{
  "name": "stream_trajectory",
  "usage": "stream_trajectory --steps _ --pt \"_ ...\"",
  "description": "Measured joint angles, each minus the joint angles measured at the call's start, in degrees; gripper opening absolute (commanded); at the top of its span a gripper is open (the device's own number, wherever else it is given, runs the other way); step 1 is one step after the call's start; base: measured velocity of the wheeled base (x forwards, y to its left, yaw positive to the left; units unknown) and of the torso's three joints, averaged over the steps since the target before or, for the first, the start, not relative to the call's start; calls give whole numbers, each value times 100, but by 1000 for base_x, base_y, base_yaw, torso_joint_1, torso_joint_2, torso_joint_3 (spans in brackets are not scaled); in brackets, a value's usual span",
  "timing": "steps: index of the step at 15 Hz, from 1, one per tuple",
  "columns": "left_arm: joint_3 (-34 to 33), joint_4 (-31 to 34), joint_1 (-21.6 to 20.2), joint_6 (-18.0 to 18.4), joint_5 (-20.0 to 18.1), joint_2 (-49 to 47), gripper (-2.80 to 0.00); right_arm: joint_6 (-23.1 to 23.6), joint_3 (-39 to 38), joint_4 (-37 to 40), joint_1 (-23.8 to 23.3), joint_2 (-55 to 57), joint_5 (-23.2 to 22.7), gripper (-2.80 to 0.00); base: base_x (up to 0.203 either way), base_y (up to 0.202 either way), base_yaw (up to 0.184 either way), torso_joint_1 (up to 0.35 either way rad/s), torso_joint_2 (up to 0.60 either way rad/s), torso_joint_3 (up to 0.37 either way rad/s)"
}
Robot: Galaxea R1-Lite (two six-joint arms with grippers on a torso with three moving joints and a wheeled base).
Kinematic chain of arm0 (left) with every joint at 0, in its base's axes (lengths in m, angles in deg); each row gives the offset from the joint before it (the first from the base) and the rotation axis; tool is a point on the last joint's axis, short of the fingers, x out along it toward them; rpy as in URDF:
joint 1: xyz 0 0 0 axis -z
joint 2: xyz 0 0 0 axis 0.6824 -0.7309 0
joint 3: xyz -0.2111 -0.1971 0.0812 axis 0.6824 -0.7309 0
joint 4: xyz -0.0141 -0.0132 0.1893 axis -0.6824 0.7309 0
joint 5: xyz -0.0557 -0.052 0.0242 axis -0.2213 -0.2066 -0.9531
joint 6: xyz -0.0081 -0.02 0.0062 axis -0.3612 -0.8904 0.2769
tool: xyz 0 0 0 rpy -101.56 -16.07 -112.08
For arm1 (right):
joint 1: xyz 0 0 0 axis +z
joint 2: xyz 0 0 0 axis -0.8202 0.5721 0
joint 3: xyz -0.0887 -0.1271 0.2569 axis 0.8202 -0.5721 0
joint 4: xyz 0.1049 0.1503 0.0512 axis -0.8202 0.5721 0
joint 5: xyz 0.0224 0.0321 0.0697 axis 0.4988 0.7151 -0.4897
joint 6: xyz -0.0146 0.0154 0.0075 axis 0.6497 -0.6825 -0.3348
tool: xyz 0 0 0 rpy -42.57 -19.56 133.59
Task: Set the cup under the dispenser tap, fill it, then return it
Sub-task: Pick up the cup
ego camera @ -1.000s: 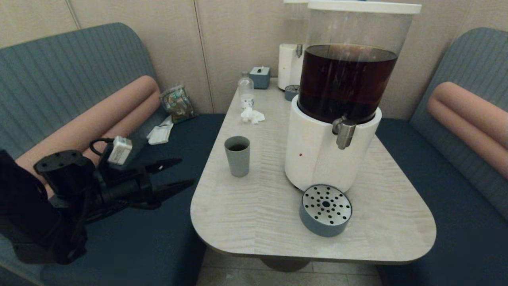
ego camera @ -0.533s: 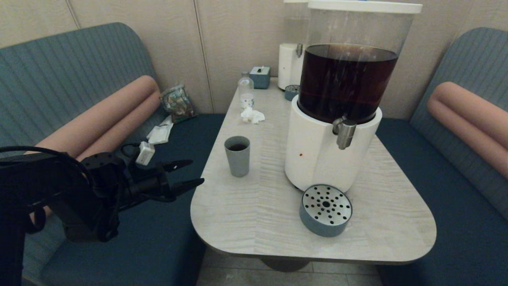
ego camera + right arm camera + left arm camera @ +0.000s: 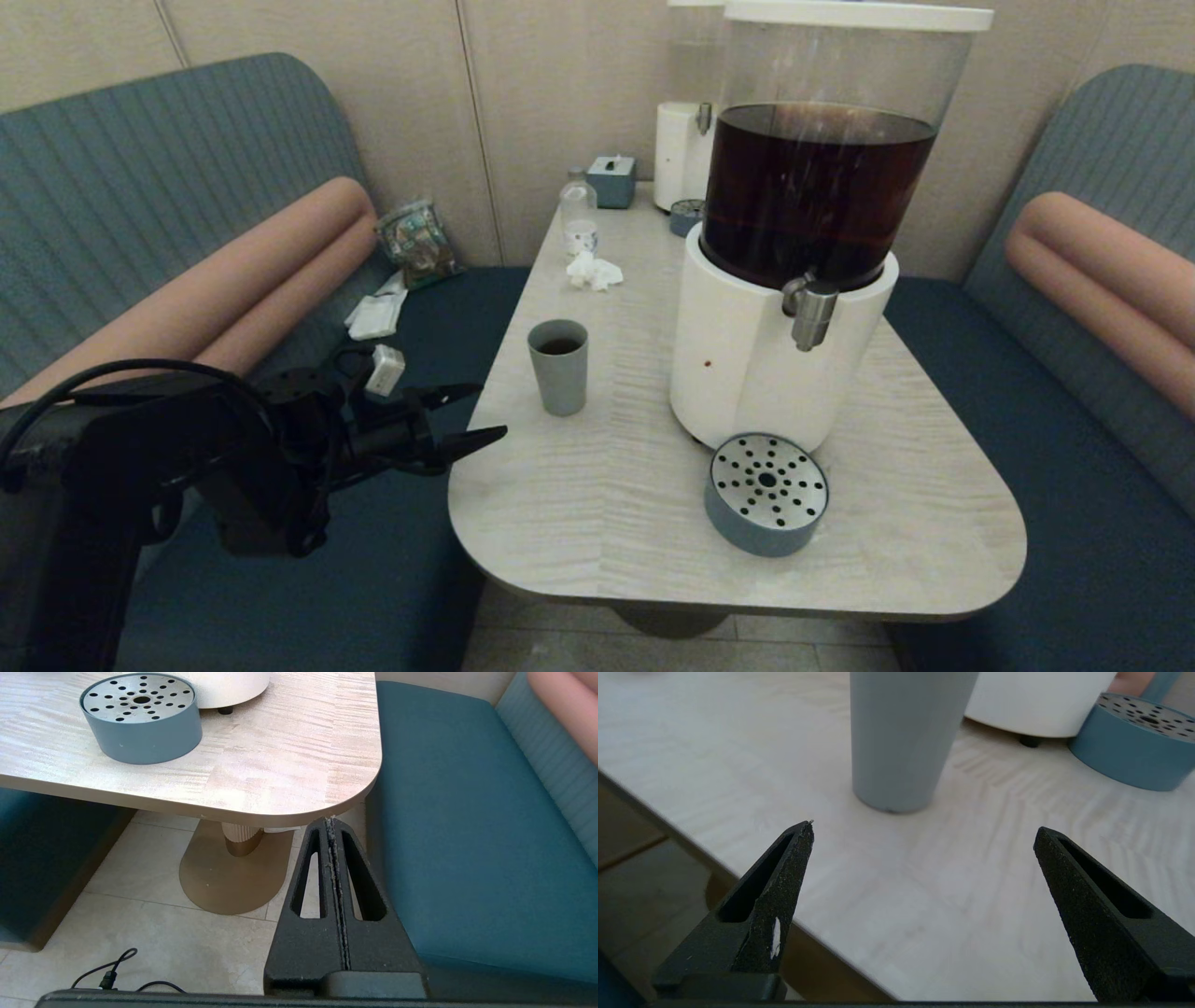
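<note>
Left tool (image 3: 481, 411), fingers apart, has advanced to the worktop (image 3: 579, 504) edge, cup (image 3: 558, 366) upright just ahead, already holding dark liquid, well apart from the tap (image 3: 810, 315); drip tray (image 3: 766, 495) beyond, path unobstructed; right tool (image 3: 332, 826) together, parked low.

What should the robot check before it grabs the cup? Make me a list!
1. Left gripper open: ok, jaws stand wide apart.
2. Cup upright on the table: ok.
3. Cup lined up between the fingers: ok, roughly.
4. Cup empty: not ok, dark liquid shows inside.
5. Drip tray under the dispenser tap: ok, roughly.
6. Right gripper out of the way: ok, shut below the table edge.
</note>
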Motion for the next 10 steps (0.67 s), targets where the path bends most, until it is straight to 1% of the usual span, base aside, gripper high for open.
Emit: stream_trajectory --steps 2,10 --pt "205 2 34 -18 102 -110 0 1 0 0 0 0 0 -280 0 0 0 0 0 0" --pt "827 3 220 -228 107 -339 0 1 0 0 0 0 0 -280 0 0 0 0 0 0"
